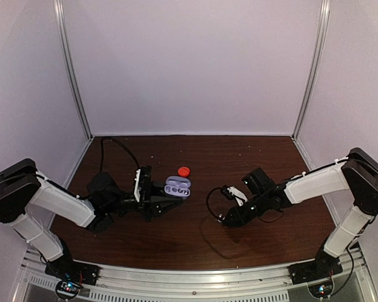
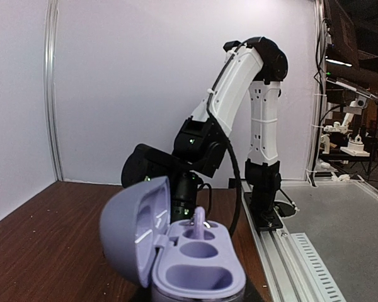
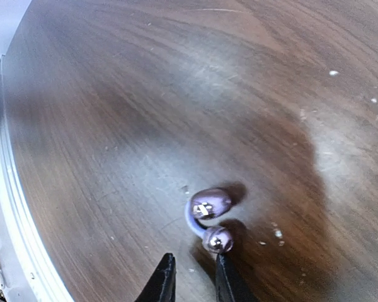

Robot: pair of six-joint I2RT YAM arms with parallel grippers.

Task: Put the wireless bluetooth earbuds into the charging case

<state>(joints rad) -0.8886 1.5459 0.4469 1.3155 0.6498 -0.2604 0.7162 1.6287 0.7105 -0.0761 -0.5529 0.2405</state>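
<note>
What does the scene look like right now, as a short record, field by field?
Left hand: shut on charging case
Case lid: open, near recess empty
Upright piece: lavender, standing at case's far end, likely an earbud
Right hand: slightly open, empty, low over table
Loose earbud: lavender, on table, just ahead of right hand's tips
Red piece: on table beyond the case
</note>
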